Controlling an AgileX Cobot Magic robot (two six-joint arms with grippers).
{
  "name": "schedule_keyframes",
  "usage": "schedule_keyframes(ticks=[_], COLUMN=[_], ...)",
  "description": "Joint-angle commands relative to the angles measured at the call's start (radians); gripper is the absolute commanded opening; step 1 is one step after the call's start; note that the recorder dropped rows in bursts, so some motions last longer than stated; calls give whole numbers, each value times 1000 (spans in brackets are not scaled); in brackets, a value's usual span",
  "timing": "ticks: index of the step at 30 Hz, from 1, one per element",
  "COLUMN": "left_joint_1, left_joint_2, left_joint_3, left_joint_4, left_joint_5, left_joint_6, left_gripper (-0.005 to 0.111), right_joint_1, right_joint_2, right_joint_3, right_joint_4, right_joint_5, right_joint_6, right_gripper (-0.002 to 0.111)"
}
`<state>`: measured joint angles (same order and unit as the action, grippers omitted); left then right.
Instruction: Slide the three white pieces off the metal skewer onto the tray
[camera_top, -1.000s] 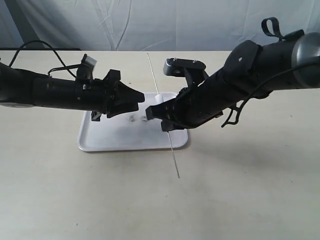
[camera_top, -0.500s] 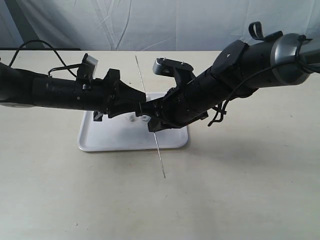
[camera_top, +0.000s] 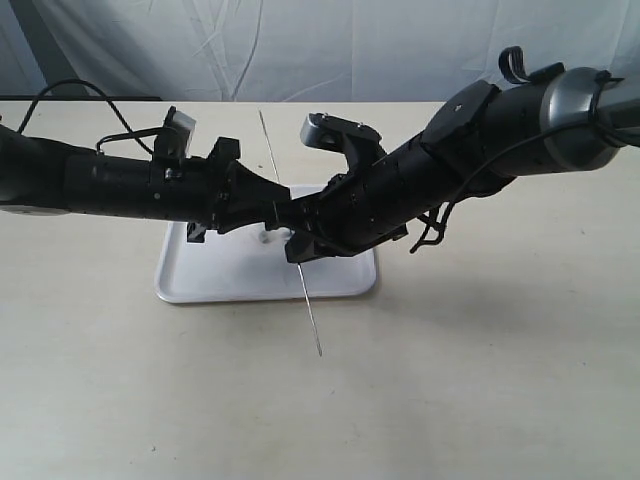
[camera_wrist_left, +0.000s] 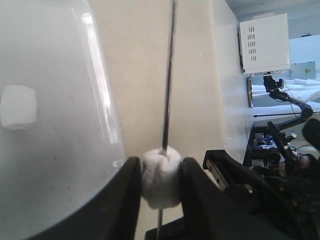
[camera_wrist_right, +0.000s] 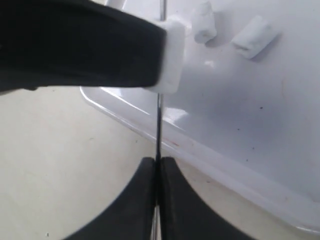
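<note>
Over the last second the right arm has carried the metal skewer (camera_top: 311, 315) sideways across the tray (camera_top: 205, 287), toward the side the left arm reaches in from. The rod has kept much the same tilt, its lower end still hanging out past the tray's near rim above the table (camera_top: 480, 380). The gap seen earlier between the two tools has closed up, so they now meet above the tray's far part. The left tool (camera_top: 284, 205) is just closing on the last white piece (camera_wrist_left: 161, 176), with a finger on either side of it while the rod runs through its middle. The right tool (camera_wrist_right: 157, 169) is clamped tight on the bare rod just beside that piece, its jaws closed down to the thickness of the wire. Two white pieces (camera_wrist_right: 204, 22) already lie loose on the tray floor, near each other but apart, and well inside its rim. The held piece sits above the tray close to its rim, though the wrist views do not settle whether it is fully inside that rim. As I read it, the task is two thirds done. The sideways shift brought the final piece between the left tool's open fingers, the stripping stroke being still to come. What remains is freeing that piece and letting it drop inside the rim.
</note>
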<state>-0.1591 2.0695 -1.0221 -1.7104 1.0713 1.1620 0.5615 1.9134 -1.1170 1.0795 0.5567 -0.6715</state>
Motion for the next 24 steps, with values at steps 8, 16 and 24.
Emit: schedule_keyframes(ticks=[8, 16, 24], left_joint_1=[-2, -2, -2], left_joint_2=[2, 2, 2], left_joint_3=[-4, -4, -4], left_joint_4=[-28, -34, -34], left_joint_5=[0, -20, -47], left_joint_6=[2, 2, 2], left_gripper=[26, 26, 26], right_joint_1=[20, 23, 23], right_joint_2=[-3, -3, -3], right_joint_3=[-6, -6, -6], right_joint_4=[24, 13, -123], right_joint_5=[21, 69, 81], right_joint_6=[-35, -35, 72], right_gripper=[-1, -1, -1])
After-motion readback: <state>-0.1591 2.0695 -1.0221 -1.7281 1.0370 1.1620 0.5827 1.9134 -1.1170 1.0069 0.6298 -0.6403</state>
